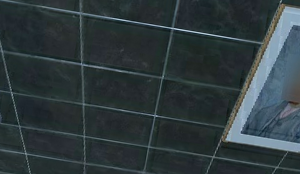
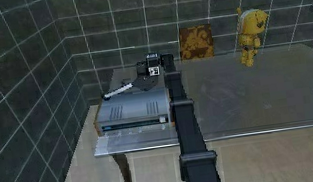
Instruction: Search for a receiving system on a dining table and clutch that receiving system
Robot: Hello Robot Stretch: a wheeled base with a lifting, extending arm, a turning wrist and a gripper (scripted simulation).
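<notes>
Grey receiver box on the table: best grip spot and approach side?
Probably from above, spanning its shorter front-to-back depth near one end: the grey receiver box lies flat and low at the end of the table, with its edges free. The end effector shows by its far edge.

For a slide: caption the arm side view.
Stretch's arm extends to a grey receiver on the table, yellow figurine beyond.
</notes>
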